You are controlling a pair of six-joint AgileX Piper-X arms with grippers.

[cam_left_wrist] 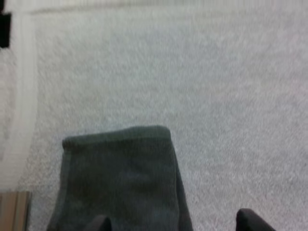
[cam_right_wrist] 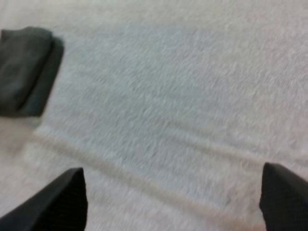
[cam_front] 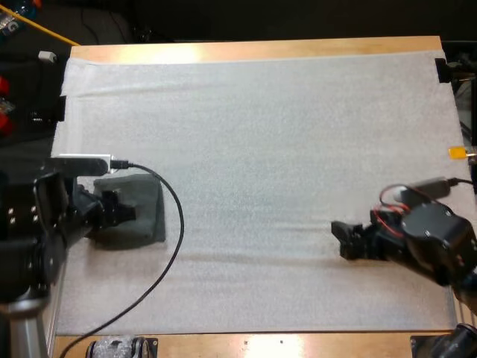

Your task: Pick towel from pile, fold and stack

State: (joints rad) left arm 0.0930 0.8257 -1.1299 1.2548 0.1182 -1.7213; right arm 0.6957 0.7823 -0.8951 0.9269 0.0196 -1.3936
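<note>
Open mat (cam_front: 283, 134), folded towel (cam_front: 149, 216) at left edge

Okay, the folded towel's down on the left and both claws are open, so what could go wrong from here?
1. The left claw is open across one side of the folded towel, one finger over cloth and the other over bare mat. Coming down and closing there could snag the towel and undo the fold.
2. The mat looks rippled near the open right claw. A low sweep might catch and bunch it.
</note>
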